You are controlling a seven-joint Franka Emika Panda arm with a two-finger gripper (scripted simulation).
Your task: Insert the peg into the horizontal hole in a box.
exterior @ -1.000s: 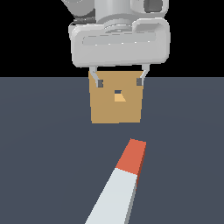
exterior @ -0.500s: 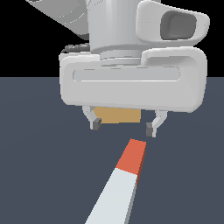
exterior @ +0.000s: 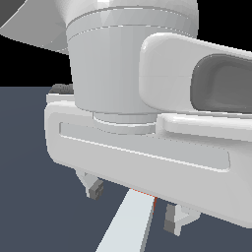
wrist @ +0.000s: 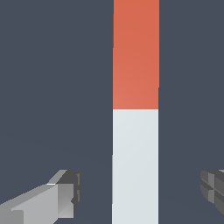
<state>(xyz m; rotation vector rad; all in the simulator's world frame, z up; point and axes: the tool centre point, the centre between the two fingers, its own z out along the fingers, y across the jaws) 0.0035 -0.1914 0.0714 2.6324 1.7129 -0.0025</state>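
The peg [wrist: 135, 162] lies flat on the dark floor, pale grey-white with a red-orange end [wrist: 136, 52]. In the exterior view only its white part [exterior: 129, 224] and a sliver of red show under my hand. My gripper [exterior: 134, 205] is open and hangs above the peg's white part, one finger [exterior: 95, 187] on each side of the bar, not touching it. In the wrist view the gripper [wrist: 142, 192] straddles the white part, with the fingertips [wrist: 72, 192] well apart from it. The box and its hole are hidden behind my hand.
My large white hand body [exterior: 147, 147] fills most of the exterior view. The dark grey floor [wrist: 52, 87] surrounds the peg.
My hand has come much closer to the exterior camera and lower, from over the box to over the peg. It now hides the box. The fingers stay open.
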